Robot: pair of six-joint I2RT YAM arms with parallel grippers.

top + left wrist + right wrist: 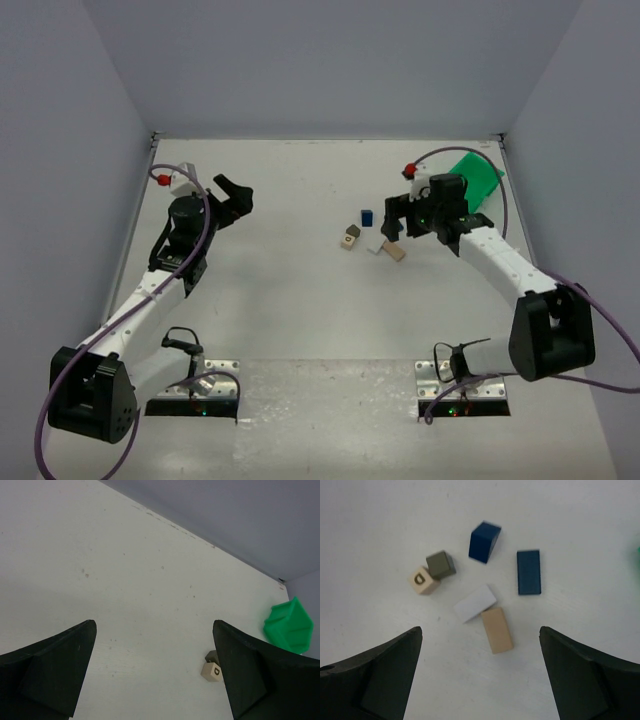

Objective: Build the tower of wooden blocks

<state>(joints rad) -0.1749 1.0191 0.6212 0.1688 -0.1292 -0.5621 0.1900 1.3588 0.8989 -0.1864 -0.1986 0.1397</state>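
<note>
No wood block tower stands in view; the blocks lie loose on the table, none on another. In the right wrist view I see a dark blue cube (484,541), a flat dark blue block (528,572), a grey cube (440,564), a tan lettered cube (423,580), a white flat block (475,603) and a tan flat block (497,630). My right gripper (480,632) (395,222) hovers open over them, holding nothing. My left gripper (154,625) (235,200) is open and empty, well left of the tan lettered cube (212,671).
A green bin (478,178) (290,630) sits at the back right, partly behind the right arm. Grey walls close the table at the left, back and right.
</note>
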